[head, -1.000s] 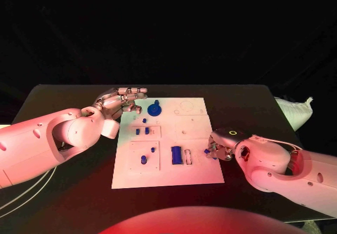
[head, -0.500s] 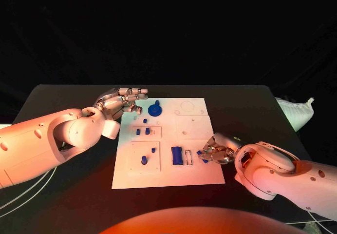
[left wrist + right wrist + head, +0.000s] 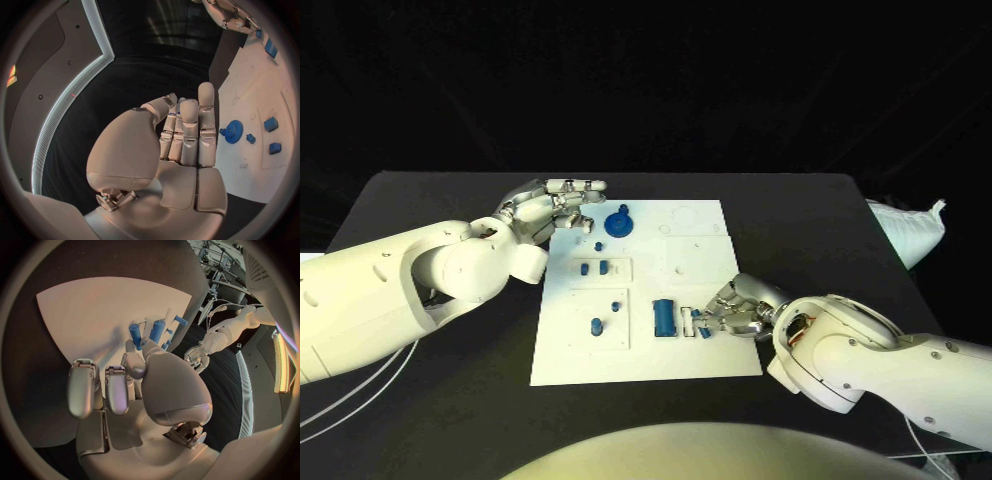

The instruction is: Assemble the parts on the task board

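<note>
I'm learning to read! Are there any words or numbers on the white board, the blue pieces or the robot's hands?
None can be read.
The task board has only faint outlines and pockets, no letters.
The blue parts, like the gear, are plain.
The left hand and the right hand carry no readable label.

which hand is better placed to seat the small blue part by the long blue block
The right hand. It is already over the task board beside the long blue block, with a small blue part at its fingertips. The left hand is at the board's far left corner, open and holding nothing.
</note>
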Motion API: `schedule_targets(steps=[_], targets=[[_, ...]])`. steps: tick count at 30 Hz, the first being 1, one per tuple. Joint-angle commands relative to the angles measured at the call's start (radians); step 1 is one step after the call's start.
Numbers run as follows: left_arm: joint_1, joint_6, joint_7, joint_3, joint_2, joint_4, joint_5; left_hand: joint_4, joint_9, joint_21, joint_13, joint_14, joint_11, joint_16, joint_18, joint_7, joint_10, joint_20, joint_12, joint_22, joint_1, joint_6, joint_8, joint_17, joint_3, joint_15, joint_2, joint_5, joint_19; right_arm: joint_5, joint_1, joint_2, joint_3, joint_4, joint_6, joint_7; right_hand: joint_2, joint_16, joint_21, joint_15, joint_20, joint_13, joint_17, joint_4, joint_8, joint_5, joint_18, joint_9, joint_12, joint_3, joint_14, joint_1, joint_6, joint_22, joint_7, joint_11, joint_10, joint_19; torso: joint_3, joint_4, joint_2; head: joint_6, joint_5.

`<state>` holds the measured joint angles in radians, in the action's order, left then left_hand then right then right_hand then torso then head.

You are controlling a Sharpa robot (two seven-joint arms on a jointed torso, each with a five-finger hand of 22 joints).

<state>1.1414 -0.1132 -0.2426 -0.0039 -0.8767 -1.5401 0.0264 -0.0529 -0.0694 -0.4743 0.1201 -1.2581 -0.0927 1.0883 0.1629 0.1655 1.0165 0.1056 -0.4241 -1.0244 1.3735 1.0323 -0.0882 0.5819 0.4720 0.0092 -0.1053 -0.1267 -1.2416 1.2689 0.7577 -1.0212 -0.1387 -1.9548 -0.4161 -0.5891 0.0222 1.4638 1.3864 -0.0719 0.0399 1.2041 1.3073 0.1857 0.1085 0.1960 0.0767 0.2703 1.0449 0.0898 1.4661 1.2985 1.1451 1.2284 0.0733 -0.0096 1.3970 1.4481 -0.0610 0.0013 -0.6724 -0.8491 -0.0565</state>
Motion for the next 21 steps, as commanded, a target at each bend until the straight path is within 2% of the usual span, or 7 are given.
schedule_targets(steps=[1,5,10,21], targets=[[-0.002,0.015,-0.003,0.0,0.002,-0.003,-0.004,-0.004,0.001,0.004,0.001,0.008,-0.001,0.001,0.019,0.002,-0.005,0.0,-0.003,0.001,0.006,-0.006,-0.004,-0.001,0.0,-0.002,-0.003,-0.003,-0.005,-0.026,0.0,0.009,0.0,0.004,0.004,-0.004,-0.001,-0.004,0.004,-0.004,-0.006,0.001,0.069,0.011,-0.004,0.015,-0.009,0.002,0.008,-0.002,0.07,-0.016,0.011,0.002,-0.001,0.002,0.009,0.002,0.0001,0.0005,0.0,0.001,0.001],[-0.002,0.015,-0.003,0.0,0.002,-0.004,-0.004,-0.005,0.001,0.004,0.001,0.008,-0.001,0.001,0.019,0.002,-0.005,0.0,-0.004,0.001,0.006,-0.006,-0.005,-0.001,0.0,-0.002,-0.003,-0.003,-0.005,-0.005,0.001,0.021,0.0,0.011,0.003,-0.008,-0.007,-0.004,0.004,-0.005,-0.007,0.004,0.069,0.02,-0.004,0.041,-0.009,0.003,0.01,-0.008,0.07,-0.028,0.015,0.002,-0.003,0.0,0.011,0.002,0.001,-0.001,-0.001,0.001,0.003],[-0.002,0.012,-0.004,0.0,0.003,-0.005,-0.004,-0.005,0.001,0.004,0.001,0.008,-0.002,0.001,0.019,0.002,-0.005,0.0,-0.004,0.001,0.006,-0.006,-0.004,-0.001,0.0,-0.002,-0.004,-0.002,-0.005,0.004,0.001,0.03,0.0,0.019,-0.001,-0.01,-0.013,-0.006,0.003,-0.005,-0.007,0.004,0.067,0.029,-0.004,0.043,-0.008,0.005,0.009,-0.016,0.07,-0.041,0.016,0.002,-0.002,0.001,0.012,0.002,0.0002,-0.0022,-0.001,0.004,0.01],[-0.002,0.01,-0.004,0.0,0.002,-0.006,-0.004,-0.005,0.002,0.004,0.0,0.008,-0.004,0.002,0.019,0.006,-0.008,0.0,-0.005,0.0,0.002,-0.013,-0.002,-0.002,-0.001,-0.001,-0.005,-0.002,-0.005,0.018,0.002,0.038,0.0,0.029,0.015,-0.012,-0.025,-0.007,0.003,-0.004,-0.007,0.001,0.065,0.049,-0.005,0.044,-0.009,0.008,0.002,-0.04,0.069,-0.066,0.019,0.002,-0.002,0.002,0.01,0.003,0.0011,-0.0009,0.0,0.003,0.01]])
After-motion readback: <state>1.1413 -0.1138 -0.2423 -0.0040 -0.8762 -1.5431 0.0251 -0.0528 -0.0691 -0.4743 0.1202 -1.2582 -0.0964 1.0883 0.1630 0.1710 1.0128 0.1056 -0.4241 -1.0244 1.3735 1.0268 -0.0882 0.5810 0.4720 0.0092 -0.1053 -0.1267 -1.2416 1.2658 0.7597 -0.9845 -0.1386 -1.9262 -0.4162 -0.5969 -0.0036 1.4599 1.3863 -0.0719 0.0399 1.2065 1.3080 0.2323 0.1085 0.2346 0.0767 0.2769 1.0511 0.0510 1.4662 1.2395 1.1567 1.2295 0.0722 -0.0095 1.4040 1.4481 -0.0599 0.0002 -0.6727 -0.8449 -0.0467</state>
